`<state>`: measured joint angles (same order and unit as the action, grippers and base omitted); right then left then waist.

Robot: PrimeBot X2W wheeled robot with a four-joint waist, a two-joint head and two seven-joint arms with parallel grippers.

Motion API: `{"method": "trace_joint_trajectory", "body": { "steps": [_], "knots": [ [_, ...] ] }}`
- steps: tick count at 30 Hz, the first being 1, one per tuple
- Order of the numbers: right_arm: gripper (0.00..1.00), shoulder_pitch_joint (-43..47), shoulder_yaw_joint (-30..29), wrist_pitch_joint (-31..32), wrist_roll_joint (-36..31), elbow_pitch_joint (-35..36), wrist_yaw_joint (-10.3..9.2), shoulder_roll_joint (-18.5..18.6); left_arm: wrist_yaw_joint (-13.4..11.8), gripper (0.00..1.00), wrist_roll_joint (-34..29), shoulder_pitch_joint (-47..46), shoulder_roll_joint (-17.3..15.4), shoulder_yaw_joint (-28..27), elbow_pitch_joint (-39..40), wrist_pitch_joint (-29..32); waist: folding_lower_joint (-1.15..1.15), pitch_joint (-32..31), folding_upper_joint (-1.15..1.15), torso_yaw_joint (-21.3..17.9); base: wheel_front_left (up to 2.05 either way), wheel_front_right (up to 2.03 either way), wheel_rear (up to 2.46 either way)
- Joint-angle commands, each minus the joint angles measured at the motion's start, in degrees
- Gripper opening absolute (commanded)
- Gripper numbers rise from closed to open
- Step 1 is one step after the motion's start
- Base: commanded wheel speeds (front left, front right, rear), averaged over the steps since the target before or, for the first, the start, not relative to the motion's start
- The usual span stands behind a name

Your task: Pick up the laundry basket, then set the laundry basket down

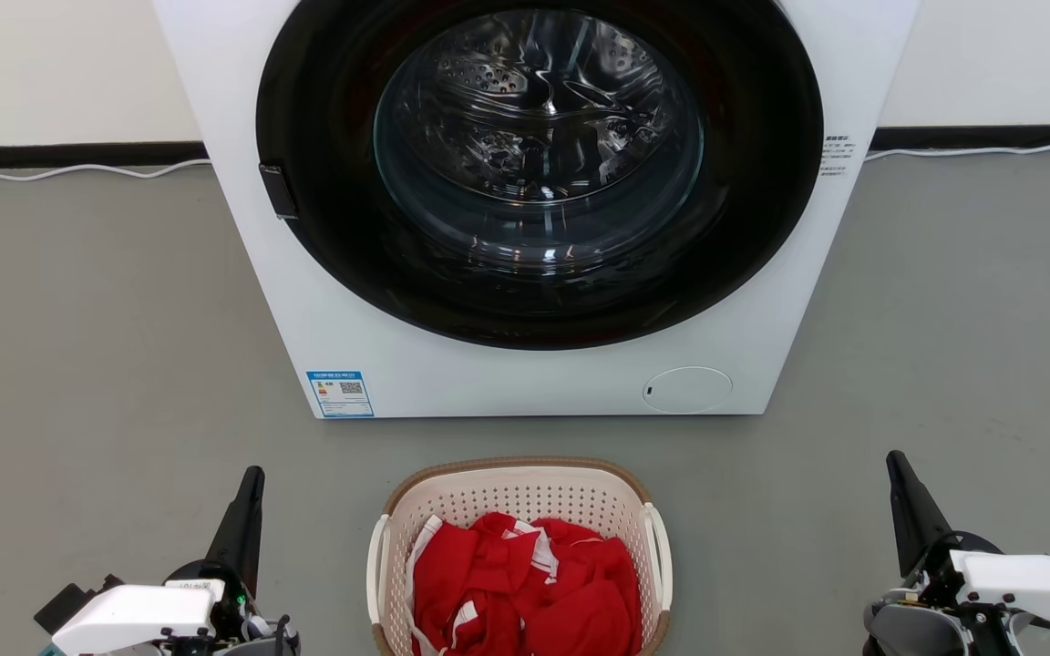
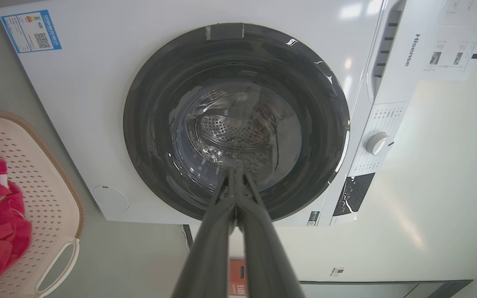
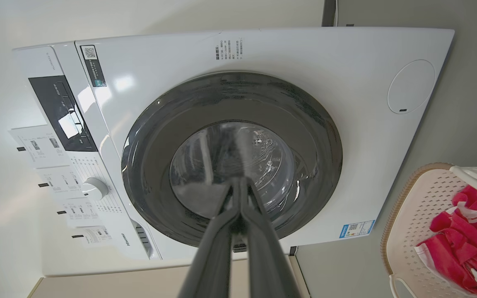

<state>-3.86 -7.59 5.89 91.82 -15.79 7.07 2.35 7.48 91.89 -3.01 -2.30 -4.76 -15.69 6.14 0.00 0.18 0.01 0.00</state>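
Your left gripper (image 1: 252, 481) and right gripper (image 1: 896, 465) each end in long, matte black, tapering fingers (image 1: 238, 538). Behind them you have glossy white boxy wrist housings (image 1: 133, 615), thin black cables (image 1: 933, 545) and a small printed label (image 1: 194, 584).

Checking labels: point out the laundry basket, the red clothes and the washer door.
laundry basket (image 1: 525, 497): head view, perforated far wall.
red clothes (image 1: 534, 592): head view, middle of the pile.
washer door (image 1: 539, 137): head view, glass centre.

The grey floor (image 1: 78, 346) bears the white washer (image 1: 539, 200), the laundry basket (image 1: 525, 497) just before it, and a white cable (image 1: 78, 169) by the wall.
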Motion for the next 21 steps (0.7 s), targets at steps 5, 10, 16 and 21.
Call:
{"method": "trace_joint_trajectory", "body": {
  "steps": [5, 10, 16, 21],
  "knots": [
    [0.0, -2.32, 1.1, 0.57, 0.37, 1.77, 0.42, 0.53, 0.01, 0.0, 0.27, -3.18, -0.58, -1.77, 1.66, 0.36, 0.0, 0.0, -0.01, 0.0, 0.0, 0.0, 0.0],
    [0.0, -2.32, 1.1, 0.57, 0.37, 1.77, 0.42, 0.53, 0.01, 0.0, 0.27, -3.18, -0.58, -1.77, 1.66, 0.36, 0.0, 0.0, -0.01, 0.0, 0.0, 0.0, 0.0],
    [0.0, -2.32, 1.1, 0.57, 0.37, 1.77, 0.42, 0.53, 0.01, 0.0, 0.27, -3.18, -0.58, -1.77, 1.66, 0.36, 0.0, 0.0, -0.01, 0.0, 0.0, 0.0, 0.0],
    [0.0, -2.32, 1.1, 0.57, 0.37, 1.77, 0.42, 0.53, 0.01, 0.0, 0.28, -3.18, -0.58, -1.76, 1.66, 0.36, 0.0, 0.0, -0.01, 0.0, 0.0, 0.0, 0.0]
  ]
}}
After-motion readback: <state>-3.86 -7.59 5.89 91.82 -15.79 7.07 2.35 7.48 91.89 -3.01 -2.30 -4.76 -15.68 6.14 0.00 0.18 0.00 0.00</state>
